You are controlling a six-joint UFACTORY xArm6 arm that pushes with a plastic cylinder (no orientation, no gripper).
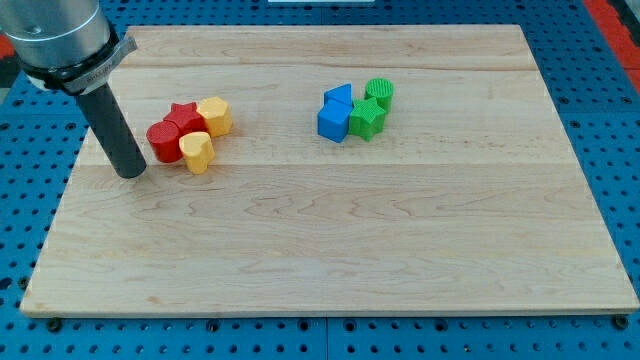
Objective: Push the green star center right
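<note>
The green star point(367, 118) lies on the wooden board point(330, 250), right of the view's centre and toward the top. It touches a green cylinder point(380, 92) above it, a blue cube point(333, 122) on its left and a blue triangular block point(339, 97). My tip point(131, 173) rests on the board at the view's left, far left of the green star and just left of the red and yellow cluster.
A cluster sits at the view's upper left: a red star point(183, 117), a red cylinder point(163, 140), a yellow hexagon point(215, 116) and a yellow heart-like block point(197, 152). A blue pegboard point(610, 120) surrounds the board.
</note>
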